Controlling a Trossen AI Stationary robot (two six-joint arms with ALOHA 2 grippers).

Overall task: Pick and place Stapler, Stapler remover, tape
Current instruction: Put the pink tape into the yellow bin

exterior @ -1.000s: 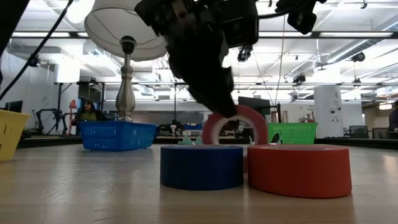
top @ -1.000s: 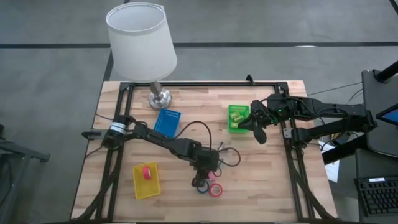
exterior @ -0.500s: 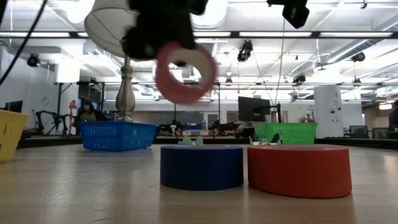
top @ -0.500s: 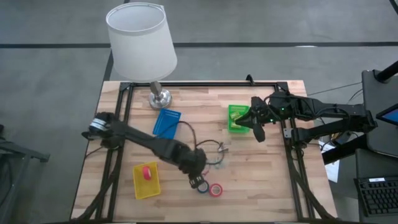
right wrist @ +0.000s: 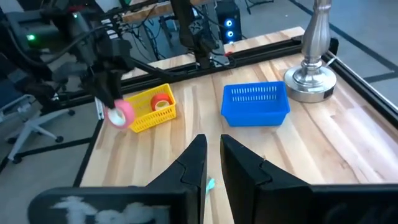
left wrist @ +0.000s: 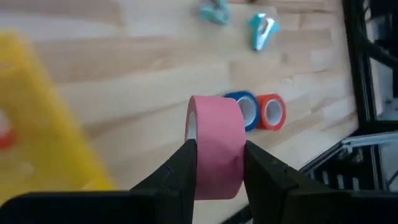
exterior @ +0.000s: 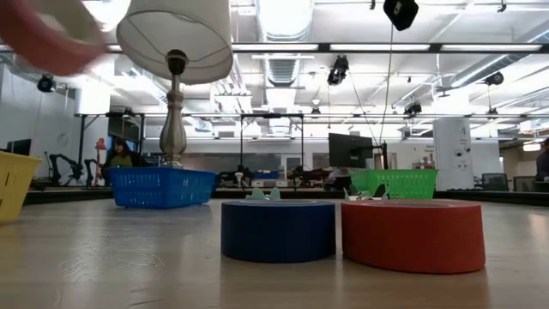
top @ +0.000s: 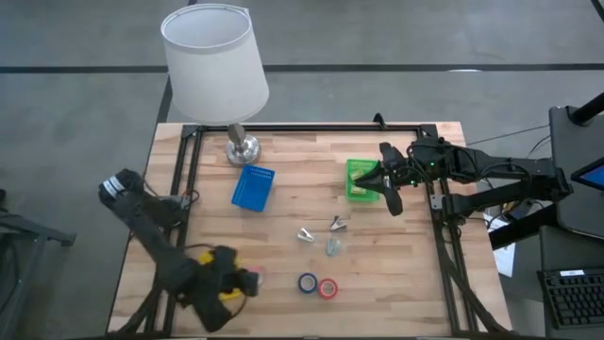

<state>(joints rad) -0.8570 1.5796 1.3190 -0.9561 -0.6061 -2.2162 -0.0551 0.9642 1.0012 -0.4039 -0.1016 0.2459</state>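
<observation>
While my left gripper point(left wrist: 216, 163) hangs beside the yellow tray point(top: 219, 280), its jaws clamp a pink tape roll point(left wrist: 214, 146). Blue tape point(top: 308, 282) and red tape point(top: 327, 288) touch on the counter point(top: 396, 255). My right gripper point(top: 385, 184), jaws nearly closed, waits by the green tray point(top: 356, 179).

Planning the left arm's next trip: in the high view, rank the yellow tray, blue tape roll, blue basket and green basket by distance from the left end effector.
1. Yellow tray, directly beneath the left end effector and its pink tape.
2. Blue tape roll, front centre.
3. Blue basket, back, near the lamp.
4. Green basket, far right side.
</observation>
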